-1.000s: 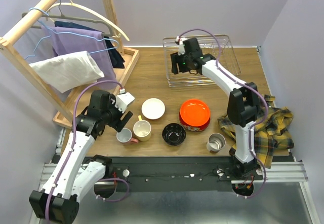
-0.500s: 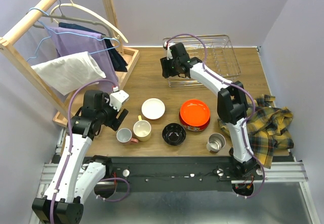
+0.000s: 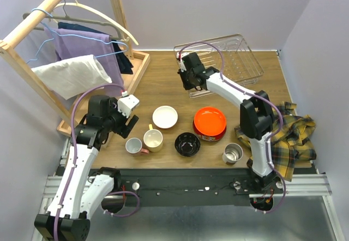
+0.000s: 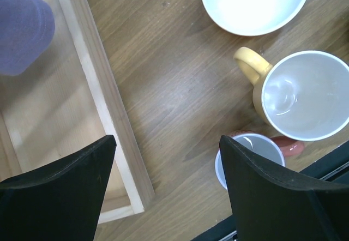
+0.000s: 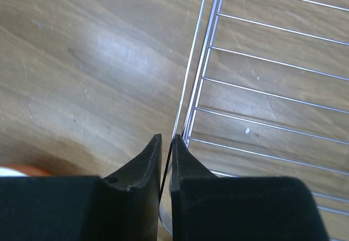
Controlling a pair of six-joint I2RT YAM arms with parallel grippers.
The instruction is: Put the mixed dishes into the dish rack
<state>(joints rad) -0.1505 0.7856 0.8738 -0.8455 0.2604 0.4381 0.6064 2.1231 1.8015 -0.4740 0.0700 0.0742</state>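
Note:
The silver wire dish rack [image 3: 223, 61] sits askew at the back of the table, with nothing in it. My right gripper [image 3: 188, 80] is at its near-left corner. In the right wrist view this gripper [image 5: 166, 140] is shut on the rack's thin rim wire [image 5: 185, 96]. Along the front stand a white bowl [image 3: 164, 116], an orange-red bowl [image 3: 210, 122], a black bowl [image 3: 187, 144], a yellow mug [image 3: 153, 139], a pink mug [image 3: 134, 146] and a steel cup [image 3: 232, 154]. My left gripper [image 4: 166, 138] hangs open above bare wood, left of the pink mug [image 4: 251, 145].
A wooden clothes rack with hangers and garments rises from a tray [image 3: 136, 69] at the left; the tray's corner [image 4: 117, 143] lies under my left gripper. A plaid cloth [image 3: 289, 134] is heaped at the right table edge.
My right gripper moved to the rack's left rim and shut on the wire. The rack has swung askew. The left arm drew back slightly to the left.

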